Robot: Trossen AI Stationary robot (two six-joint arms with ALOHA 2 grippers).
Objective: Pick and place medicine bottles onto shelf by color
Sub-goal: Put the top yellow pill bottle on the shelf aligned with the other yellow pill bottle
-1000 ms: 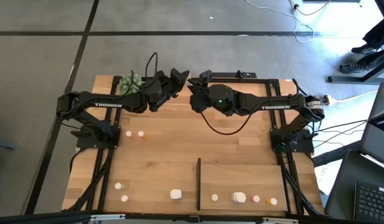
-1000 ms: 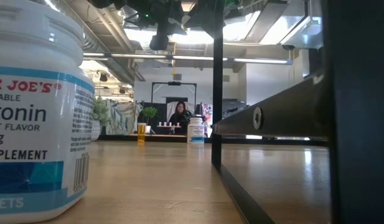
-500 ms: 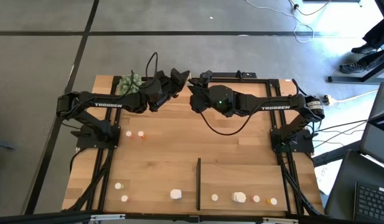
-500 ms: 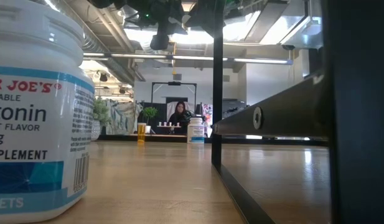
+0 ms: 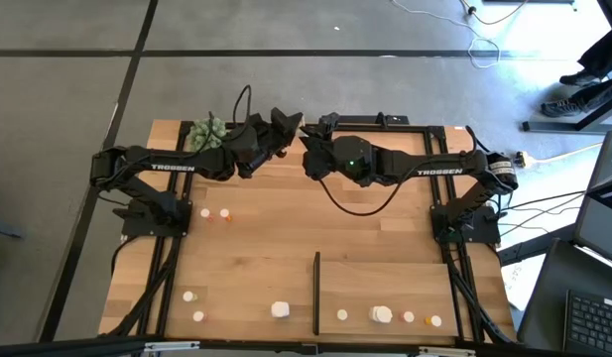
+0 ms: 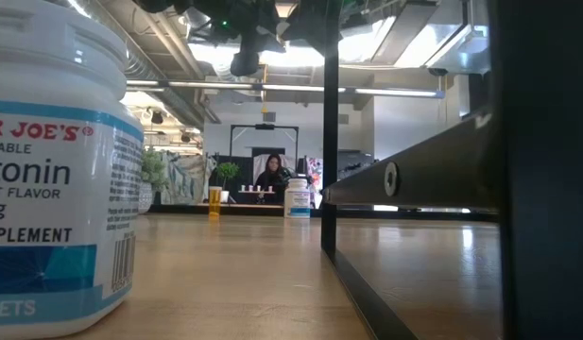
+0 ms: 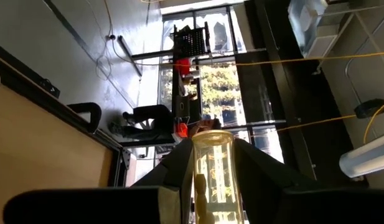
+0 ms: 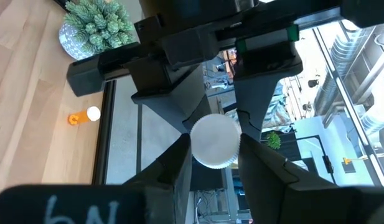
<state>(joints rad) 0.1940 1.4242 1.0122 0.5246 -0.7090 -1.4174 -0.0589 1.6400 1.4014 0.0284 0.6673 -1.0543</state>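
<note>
Nothing is shifting across the last second: both arms are hanging in the same pose as in the earlier high and low views, and no bottle is changing place, so the sorting is pausing rather than advancing. The left end effector [image 5: 283,124] and the right end effector [image 5: 308,149] are meeting nose to nose above the far edge of the worktop [image 5: 286,228], just beside the green plant ball [image 5: 208,132]. In the left wrist view the left end effector is clenching an amber bottle [image 7: 212,168] between its fingers. In the right wrist view the right end effector is clamping a white round piece [image 8: 215,142], a cap or a bottle end; whether it belongs to that same amber bottle is not showing. This looks like a hand-over or a cap adjustment, judging by the pose. The shelf [image 5: 385,283] is lying at the near right, bearing four small bottles [image 5: 382,314] along its near edge. Loose bottles [image 5: 205,213] are waiting on the left half of the worktop, two by the left arm's base and three more [image 5: 280,310] near the front.
</note>
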